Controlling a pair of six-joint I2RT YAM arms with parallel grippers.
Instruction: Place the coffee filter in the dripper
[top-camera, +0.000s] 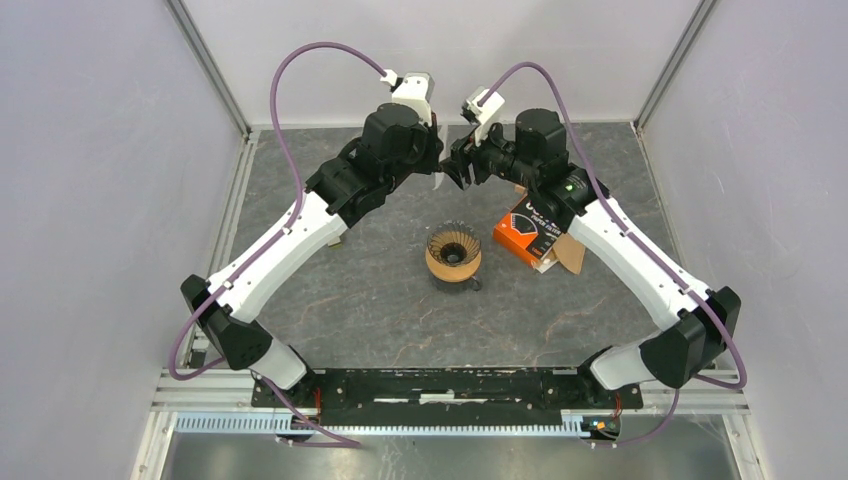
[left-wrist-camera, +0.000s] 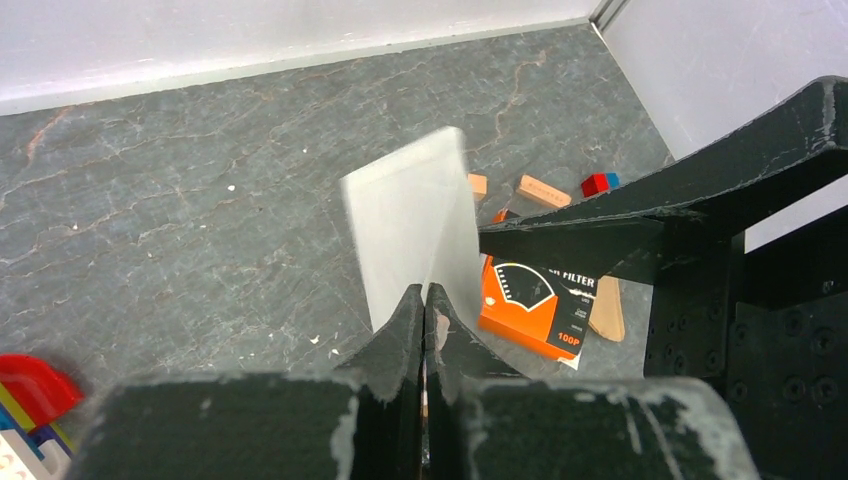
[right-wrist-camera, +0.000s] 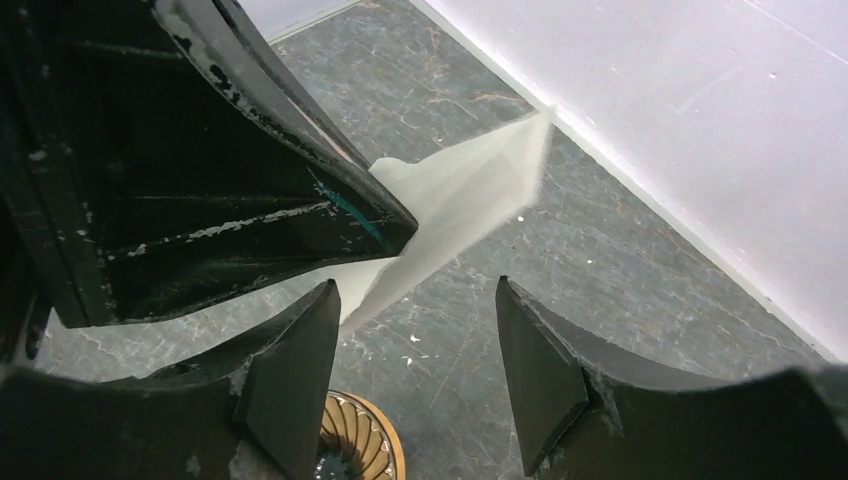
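My left gripper (left-wrist-camera: 424, 290) is shut on the lower edge of the coffee filter (left-wrist-camera: 410, 225), a flat white paper cone held up above the floor. In the top view both grippers meet high at the back, left gripper (top-camera: 437, 165) facing right gripper (top-camera: 462, 167). My right gripper (right-wrist-camera: 415, 290) is open and empty, its jaws just short of the filter (right-wrist-camera: 460, 195), with one finger beside it. The dripper (top-camera: 453, 254), dark and ribbed over a tan ring, stands on the floor below and nearer the arm bases. It also shows at the bottom of the right wrist view (right-wrist-camera: 358, 450).
An orange box printed "FILTER" (top-camera: 528, 235) with a cardboard flap lies right of the dripper; it also shows in the left wrist view (left-wrist-camera: 535, 305). Small wooden blocks (left-wrist-camera: 545, 190) and a red-blue one (left-wrist-camera: 598, 184) lie near the back right wall. A red toy (left-wrist-camera: 30, 385) lies at the left.
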